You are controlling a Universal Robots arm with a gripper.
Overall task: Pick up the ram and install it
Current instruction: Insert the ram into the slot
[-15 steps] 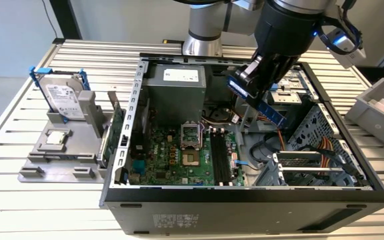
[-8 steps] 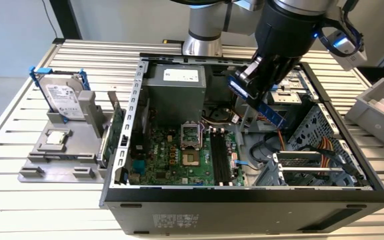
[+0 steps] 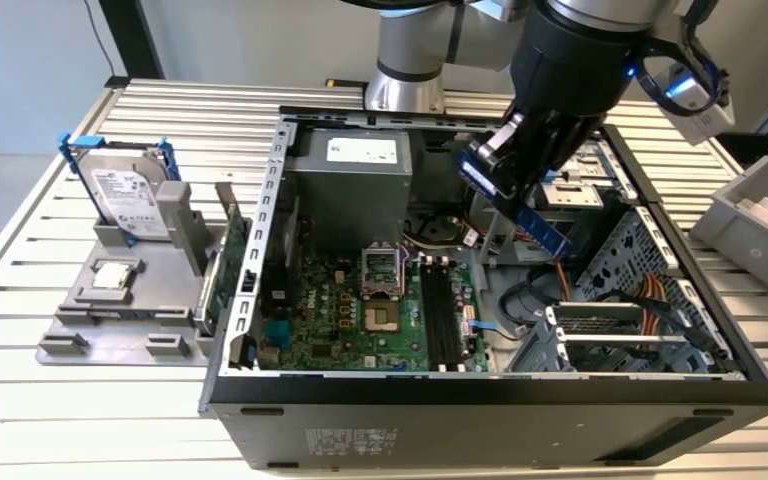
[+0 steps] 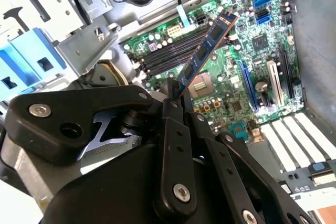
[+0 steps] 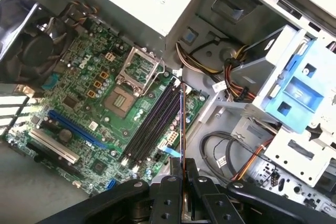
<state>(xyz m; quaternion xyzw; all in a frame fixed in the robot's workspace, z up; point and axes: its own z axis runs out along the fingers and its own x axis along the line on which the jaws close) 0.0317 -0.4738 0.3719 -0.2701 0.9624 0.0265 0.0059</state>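
Note:
The ram point(image 3: 542, 222) is a long dark-blue stick with small chips, hanging tilted above the open computer case. My gripper point(image 3: 502, 172) is shut on its middle. In the second wrist view the ram point(image 4: 207, 48) sticks out from between the black fingers point(image 4: 169, 109) over the green motherboard point(image 4: 231, 85). In the first wrist view the ram point(image 5: 181, 124) shows edge-on, just beside the black memory slots point(image 5: 153, 125) and above them. The slots point(image 3: 440, 315) lie on the motherboard, lower than the stick and toward the exterior view's left.
A silver hard drive in a blue bracket point(image 3: 124, 195) and a green card point(image 3: 231, 262) stand on a grey fixture point(image 3: 104, 320) at the exterior view's left. The power supply point(image 3: 351, 160), drive cage point(image 3: 624, 335) and cables point(image 3: 651, 295) crowd the case. A grey bin point(image 3: 758, 215) sits at the right.

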